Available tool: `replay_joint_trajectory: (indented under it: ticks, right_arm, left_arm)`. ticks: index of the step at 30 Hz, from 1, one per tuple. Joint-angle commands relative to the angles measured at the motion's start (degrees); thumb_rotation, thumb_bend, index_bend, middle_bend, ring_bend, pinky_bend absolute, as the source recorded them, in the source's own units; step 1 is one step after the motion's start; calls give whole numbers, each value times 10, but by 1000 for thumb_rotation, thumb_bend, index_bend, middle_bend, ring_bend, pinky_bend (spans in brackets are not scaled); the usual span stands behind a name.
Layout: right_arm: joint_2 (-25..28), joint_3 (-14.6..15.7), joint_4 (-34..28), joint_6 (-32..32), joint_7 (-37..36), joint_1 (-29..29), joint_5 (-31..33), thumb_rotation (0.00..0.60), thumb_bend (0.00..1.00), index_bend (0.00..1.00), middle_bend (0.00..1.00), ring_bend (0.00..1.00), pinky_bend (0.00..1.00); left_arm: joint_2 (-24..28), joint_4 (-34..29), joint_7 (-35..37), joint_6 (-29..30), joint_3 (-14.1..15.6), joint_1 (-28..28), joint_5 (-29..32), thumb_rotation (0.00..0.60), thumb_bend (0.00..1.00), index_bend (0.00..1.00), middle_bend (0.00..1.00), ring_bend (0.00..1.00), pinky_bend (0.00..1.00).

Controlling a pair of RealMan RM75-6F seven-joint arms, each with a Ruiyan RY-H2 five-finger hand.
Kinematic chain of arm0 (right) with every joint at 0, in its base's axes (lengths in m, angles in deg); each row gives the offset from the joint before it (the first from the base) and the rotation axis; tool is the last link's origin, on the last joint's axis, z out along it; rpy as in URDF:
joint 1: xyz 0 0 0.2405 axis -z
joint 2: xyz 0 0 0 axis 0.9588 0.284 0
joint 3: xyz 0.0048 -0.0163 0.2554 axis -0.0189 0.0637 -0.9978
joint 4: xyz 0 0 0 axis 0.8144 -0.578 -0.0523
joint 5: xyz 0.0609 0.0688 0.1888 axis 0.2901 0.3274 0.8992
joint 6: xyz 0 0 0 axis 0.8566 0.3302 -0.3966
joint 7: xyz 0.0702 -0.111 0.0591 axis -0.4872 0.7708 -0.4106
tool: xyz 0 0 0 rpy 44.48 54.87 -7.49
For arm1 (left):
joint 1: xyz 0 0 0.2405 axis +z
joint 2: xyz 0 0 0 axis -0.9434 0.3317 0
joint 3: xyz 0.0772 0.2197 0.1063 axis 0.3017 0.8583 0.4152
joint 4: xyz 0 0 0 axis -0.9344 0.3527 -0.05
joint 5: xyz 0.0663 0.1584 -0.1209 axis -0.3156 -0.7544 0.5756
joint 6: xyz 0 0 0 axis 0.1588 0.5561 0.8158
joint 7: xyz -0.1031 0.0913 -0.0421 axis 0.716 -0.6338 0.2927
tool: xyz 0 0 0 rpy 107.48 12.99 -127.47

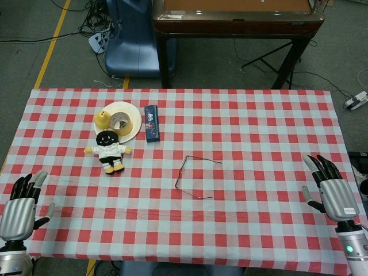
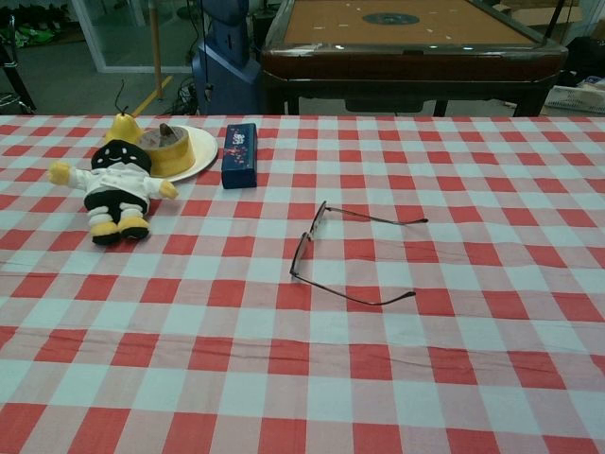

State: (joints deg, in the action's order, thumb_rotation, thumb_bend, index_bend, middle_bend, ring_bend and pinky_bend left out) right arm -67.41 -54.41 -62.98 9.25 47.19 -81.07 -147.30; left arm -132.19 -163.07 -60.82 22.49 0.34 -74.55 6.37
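We see the wire-framed glasses lying near the middle of the checked tablecloth, temples unfolded and pointing toward our right, the lens front running roughly front to back. Both hands hover at the near corners, well apart from them. Our right hand is empty, fingers spread; our left hand likewise holds nothing, fingers apart. The right is somewhat nearer. Farther off to the left sit a plush doll, a blue box and a plate.
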Motion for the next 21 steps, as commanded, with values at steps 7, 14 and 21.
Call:
replay_joint_trajectory:
  ticks: [7,14,21]
  right_arm:
    - [1,-2,0,3,0,0,-3,600,431,0,99,0,83]
    - [-1,-3,-1,4,2,1,-5,600,431,0,99,0,83]
    - [3,-7,-9,2,13,-3,-5,600,431,0,99,0,83]
  left_arm:
    - [3,-1,0,2,-1,3,2,600,397,0,0,0,0]
    - [4,4,10,4,-2,3,-2,600,397,0,0,0,0]
    - [10,18,29,-10,-7,-17,-30,600,397,0,0,4,2]
